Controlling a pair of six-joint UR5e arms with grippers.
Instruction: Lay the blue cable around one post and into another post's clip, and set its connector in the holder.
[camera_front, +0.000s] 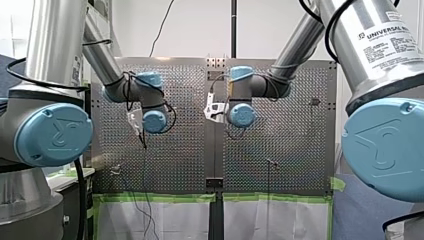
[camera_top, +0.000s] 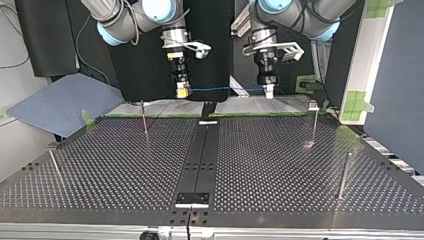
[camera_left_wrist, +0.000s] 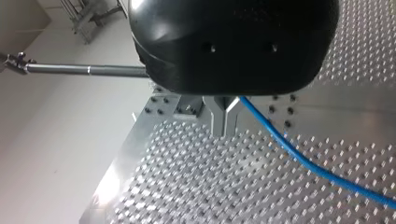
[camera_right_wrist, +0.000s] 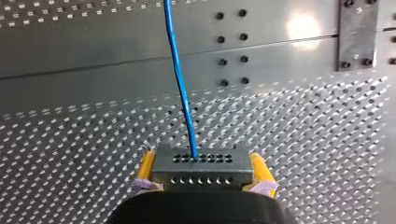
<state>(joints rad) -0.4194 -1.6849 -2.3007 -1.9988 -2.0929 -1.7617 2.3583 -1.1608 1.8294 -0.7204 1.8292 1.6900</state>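
Blue cable (camera_top: 225, 90) stretched level in the air between two robot arms, above a perforated metal desk (camera_top: 280, 165), as the top view shows it. The jaws of my right arm (camera_top: 120, 20), at that view's left, carry yellow pads (camera_right_wrist: 147, 165). They are clamped on the cable's connector (camera_right_wrist: 201, 170), a small metal block with two rows of holes. The cable leaves the middle of the block and runs straight ahead over the desk.

The jaws of my left arm (camera_top: 305, 17), at the top view's right, are black with metal fingers (camera_left_wrist: 224, 119) pressed together. The blue cable comes out from between them and trails off to one side.

Both arms point down, with their jaws well above the desk. Four thin posts stand on the desk in the top view: near left (camera_top: 55, 167), far left (camera_top: 145, 120), far right (camera_top: 314, 122) and near right (camera_top: 344, 175). The far right post has a clip at its top. The cable hangs clear of all four.
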